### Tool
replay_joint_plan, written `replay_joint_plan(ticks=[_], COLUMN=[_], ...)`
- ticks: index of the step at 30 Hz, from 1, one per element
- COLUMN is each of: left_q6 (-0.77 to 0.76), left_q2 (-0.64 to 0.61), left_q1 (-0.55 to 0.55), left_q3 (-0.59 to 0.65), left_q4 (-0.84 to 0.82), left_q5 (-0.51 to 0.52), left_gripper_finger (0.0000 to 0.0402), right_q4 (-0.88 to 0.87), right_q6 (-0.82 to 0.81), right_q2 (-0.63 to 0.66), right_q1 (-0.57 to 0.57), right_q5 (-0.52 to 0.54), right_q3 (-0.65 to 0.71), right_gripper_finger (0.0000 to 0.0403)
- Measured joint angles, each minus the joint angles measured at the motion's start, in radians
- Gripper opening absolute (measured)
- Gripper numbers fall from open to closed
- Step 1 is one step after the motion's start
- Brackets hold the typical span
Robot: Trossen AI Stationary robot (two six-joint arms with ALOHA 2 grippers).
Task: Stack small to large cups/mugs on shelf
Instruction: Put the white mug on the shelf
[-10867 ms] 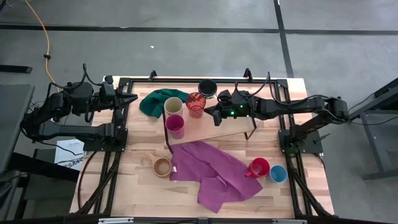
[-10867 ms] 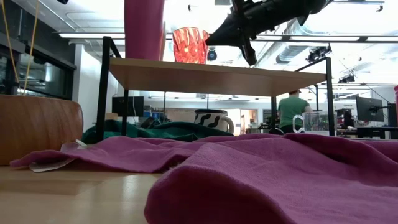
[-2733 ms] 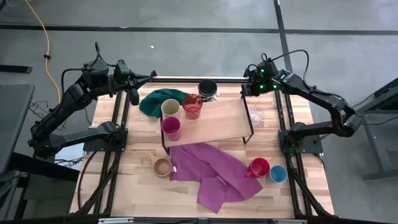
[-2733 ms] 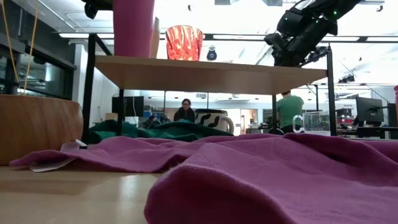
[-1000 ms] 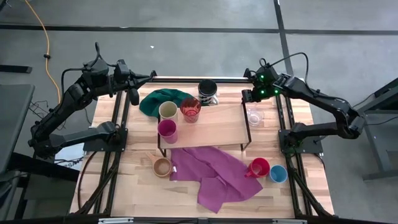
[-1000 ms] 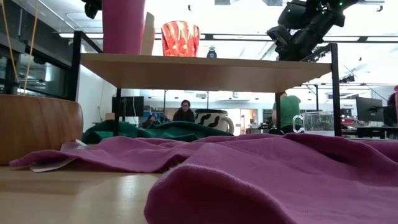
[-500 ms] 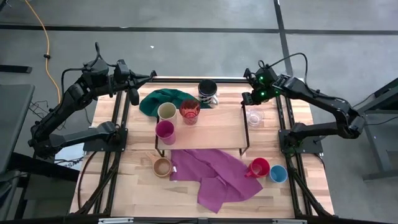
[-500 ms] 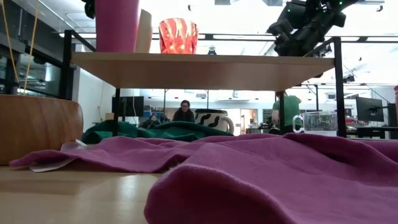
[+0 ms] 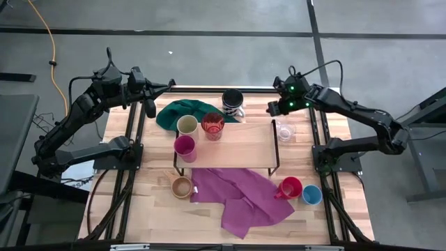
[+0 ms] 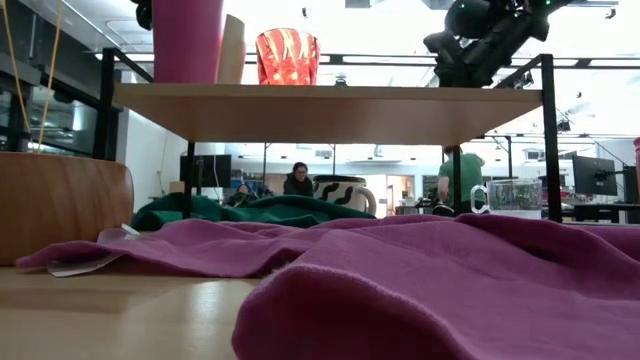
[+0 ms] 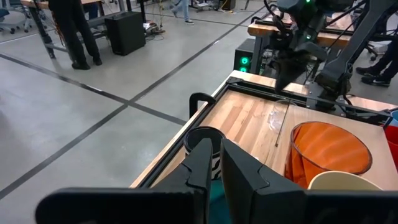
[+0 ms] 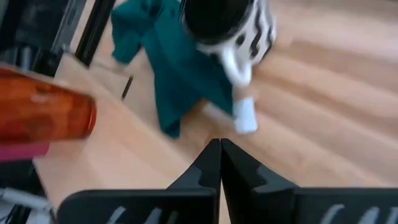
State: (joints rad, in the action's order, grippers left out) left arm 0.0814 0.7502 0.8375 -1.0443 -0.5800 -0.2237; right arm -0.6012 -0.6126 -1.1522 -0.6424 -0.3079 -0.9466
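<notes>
Right end effector [image 9: 270, 110]: closed, empty, above shelf's [image 9: 244, 143] far right corner | Target: striped mug [image 9: 233, 103] on surface, just beside it toward the left arm, upright, handle facing it | Left end effector [image 9: 171, 84]: nearly closed, empty, farther off

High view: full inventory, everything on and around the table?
Shelf: 1, light wood, table centre.
Cups on shelf: 3, cream, magenta, translucent red, its left end.
Striped mug: 1, black-white, table's far edge.
Glass cup: 1, clear, right of shelf.
Wooden cup: 1, tan, near left.
Red mug, blue cup: near right.
Cloths: green far left; purple near centre.
Left pincer: far-left corner, empty.
Right pincer: shut, empty, above shelf's far-right corner.
</notes>
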Motion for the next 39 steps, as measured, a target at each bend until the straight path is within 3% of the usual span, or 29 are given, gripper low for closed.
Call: replay_joint_plan(ticks=[12,19,23,28,34,39], left_q6=[0.000,-0.009,-0.010,-0.010,-0.009,-0.009], left_q2=[0.000,0.000,0.000,0.000,0.000,0.003], left_q1=[0.000,0.000,0.000,0.000,0.000,0.000], left_q3=[0.000,0.000,0.000,0.000,0.000,0.000], left_q4=[0.000,-0.001,-0.007,-0.007,-0.007,-0.006], left_q5=[0.008,0.008,0.008,0.008,0.008,0.008], left_gripper_finger=[0.0024,0.0024,0.0024,0.0024,0.0024,0.0024], right_q4=[0.083,0.332,0.653,0.954,1.048,1.033], right_q6=[0.194,0.186,0.116,0.022,0.037,0.108], right_q2=[-0.009,-0.021,-0.022,-0.021,-0.021,-0.028], right_q1=[-0.132,-0.221,-0.245,-0.288,-0.336,-0.355], right_q5=[0.052,-0.128,-0.279,-0.331,-0.438,-0.463], right_q3=[0.000,0.116,0.243,0.384,0.478,0.506], right_gripper_finger=[0.0000,0.0000,0.0000,0.0000,0.0000,0.0000])
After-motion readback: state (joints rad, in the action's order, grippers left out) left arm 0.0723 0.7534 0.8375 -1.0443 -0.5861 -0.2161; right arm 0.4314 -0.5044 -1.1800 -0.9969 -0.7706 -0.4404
